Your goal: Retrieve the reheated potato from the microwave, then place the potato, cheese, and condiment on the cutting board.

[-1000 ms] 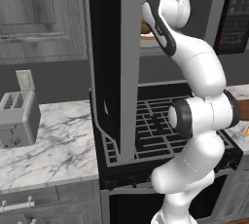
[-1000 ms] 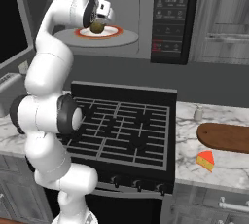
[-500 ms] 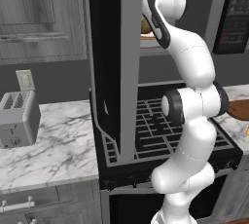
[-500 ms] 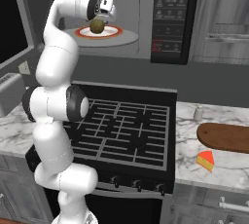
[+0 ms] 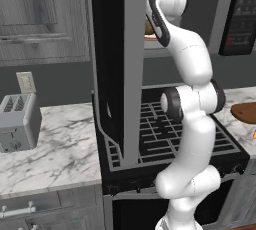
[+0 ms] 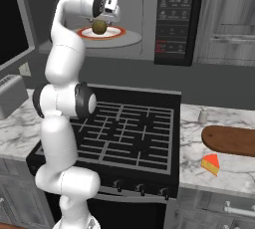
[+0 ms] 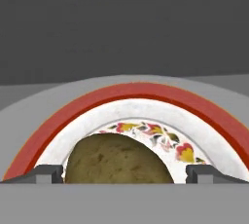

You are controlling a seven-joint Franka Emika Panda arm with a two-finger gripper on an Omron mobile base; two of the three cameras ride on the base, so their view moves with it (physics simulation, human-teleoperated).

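Between the spread, empty end effector (image 7: 124, 173) fingers sits the potato (image 7: 118, 158); advance slightly, centre, then clench gently.

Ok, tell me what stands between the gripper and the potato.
Nothing visible does. The microwave door is swung open, and the open gripper has a fingertip on either side of the potato, which sits on the plate.
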